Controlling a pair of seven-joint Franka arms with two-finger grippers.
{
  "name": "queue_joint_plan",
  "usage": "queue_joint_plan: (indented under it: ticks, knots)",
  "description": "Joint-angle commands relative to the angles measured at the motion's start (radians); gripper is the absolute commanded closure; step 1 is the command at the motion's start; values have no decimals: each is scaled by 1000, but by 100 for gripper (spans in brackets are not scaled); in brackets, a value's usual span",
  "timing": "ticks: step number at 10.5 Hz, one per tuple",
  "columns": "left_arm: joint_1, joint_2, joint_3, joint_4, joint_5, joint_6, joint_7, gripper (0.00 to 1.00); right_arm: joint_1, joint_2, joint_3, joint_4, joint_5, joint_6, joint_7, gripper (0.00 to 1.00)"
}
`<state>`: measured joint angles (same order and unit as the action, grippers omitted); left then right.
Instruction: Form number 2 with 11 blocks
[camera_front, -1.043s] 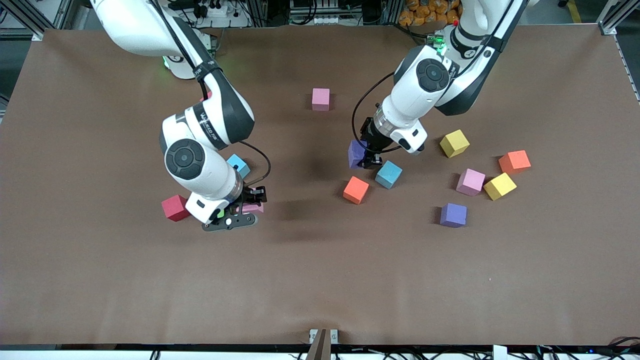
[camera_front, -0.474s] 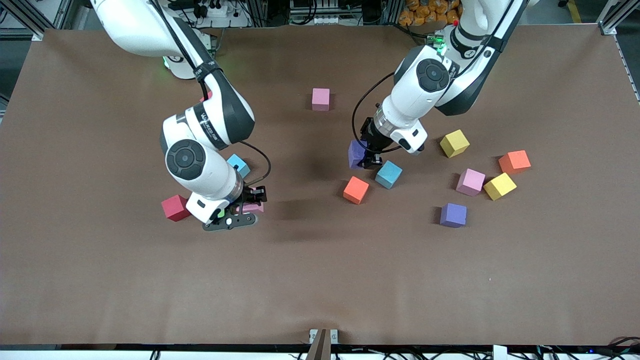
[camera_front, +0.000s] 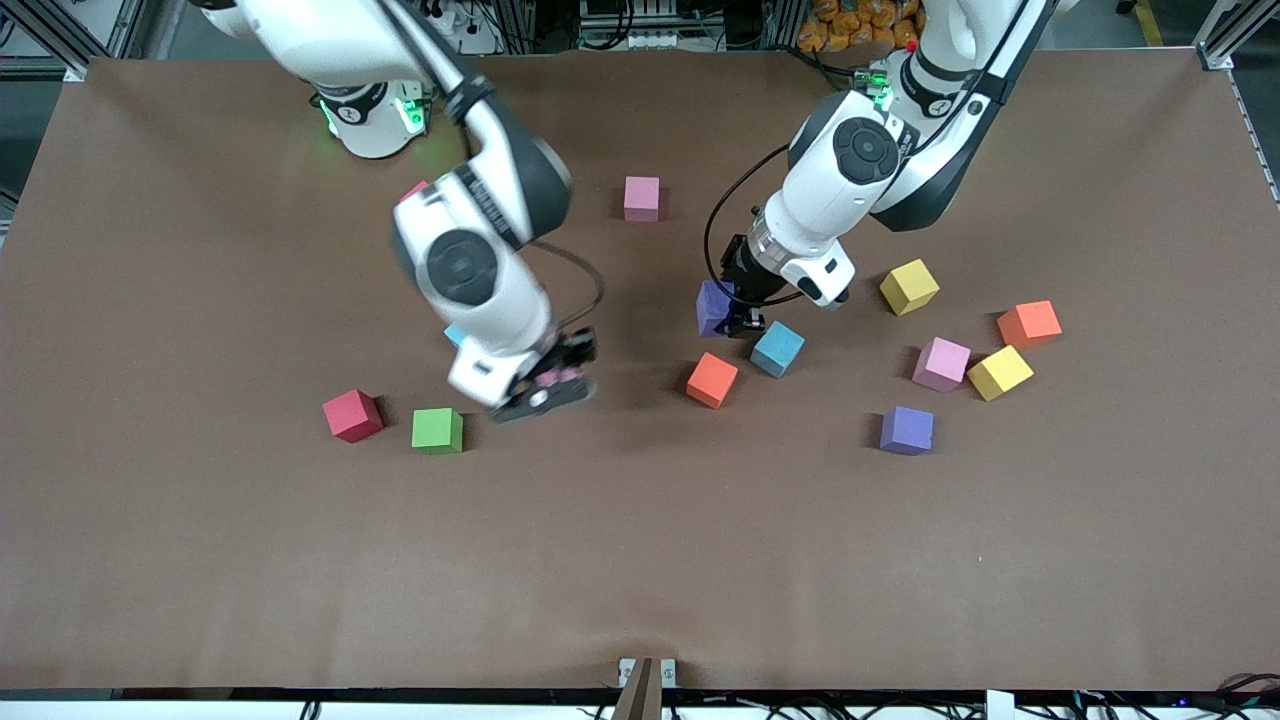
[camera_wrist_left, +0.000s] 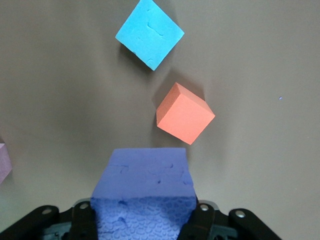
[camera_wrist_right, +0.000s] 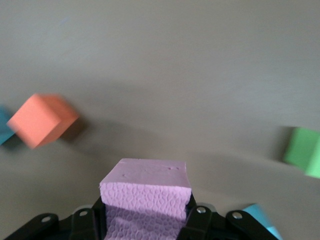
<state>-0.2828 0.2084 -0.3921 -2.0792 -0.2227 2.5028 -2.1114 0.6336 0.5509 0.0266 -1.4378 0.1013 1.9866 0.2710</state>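
Observation:
My left gripper (camera_front: 733, 312) is shut on a purple block (camera_wrist_left: 142, 192) high above the table, beside a blue block (camera_front: 777, 348) and a red-orange block (camera_front: 712, 380). My right gripper (camera_front: 545, 387) is shut on a pink block (camera_wrist_right: 145, 195), up in the air over bare table between the green block (camera_front: 437, 430) and the red-orange one. A red block (camera_front: 352, 415) lies by the green one. Another blue block (camera_front: 455, 335) peeks from under the right arm. Pink (camera_front: 641, 197), pink (camera_front: 940, 363), purple (camera_front: 906, 430) and orange (camera_front: 1028, 323) blocks lie scattered. The number 2 is out of view.
Two yellow cubes (camera_front: 908, 286) (camera_front: 999, 372) sit among the blocks toward the left arm's end. A reddish cube corner (camera_front: 413, 190) shows beside the right arm's forearm. The brown table (camera_front: 640, 560) stretches wide nearer the front camera.
The right arm has lifted the pink block and carried it toward the table's middle, uncovering the green block. The left arm has not moved.

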Motion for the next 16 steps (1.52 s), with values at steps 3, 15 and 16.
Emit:
queue_joint_plan:
  ticks: [3,15,16]
  knots:
    - [1,-59,-10,-123,-15,73,-27,70,248,-29,-7,-90,-6,13,-9,100]
    - [115,-156,-30,-203,-10,10,120,69,319,-252,240,-481,-104,227,-91,100]
    - [135,-158,-31,-208,-10,7,142,69,321,-246,240,-480,-106,250,-186,100]
